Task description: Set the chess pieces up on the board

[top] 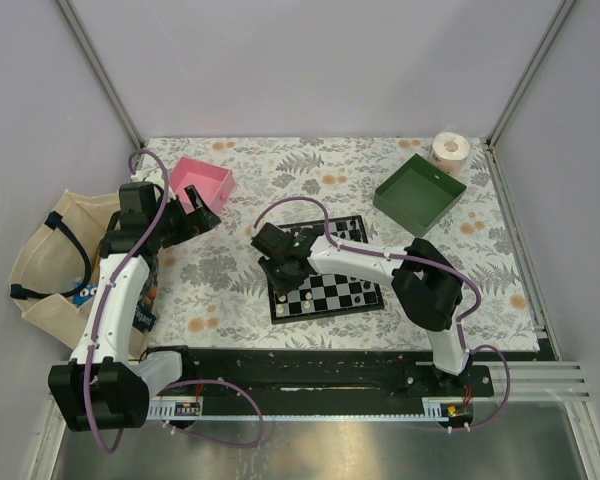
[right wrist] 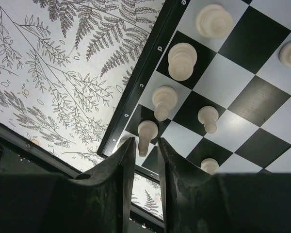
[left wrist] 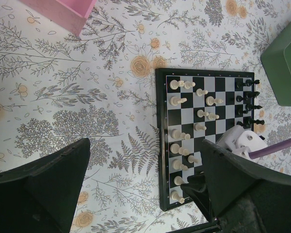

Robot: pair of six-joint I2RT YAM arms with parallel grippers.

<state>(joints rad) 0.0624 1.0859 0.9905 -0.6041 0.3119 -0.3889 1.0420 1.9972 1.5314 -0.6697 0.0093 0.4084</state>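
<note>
Your left arm (top: 115,290) is rising from its base and bending forward at the elbow; the left gripper (left wrist: 144,145) is hanging high, looking down, with its fingers (left wrist: 48,184) spread wide and empty; your right arm (top: 380,262) is folding at the elbow and stretching leftward, low; the right gripper (right wrist: 146,141) is pointing down with its fingers (right wrist: 119,184) drawn to a narrow slit; whether they are pinching anything is unclear.

top: overhead, far | left wrist: mid | right wrist: close | shared: board (top: 332,296)
</note>
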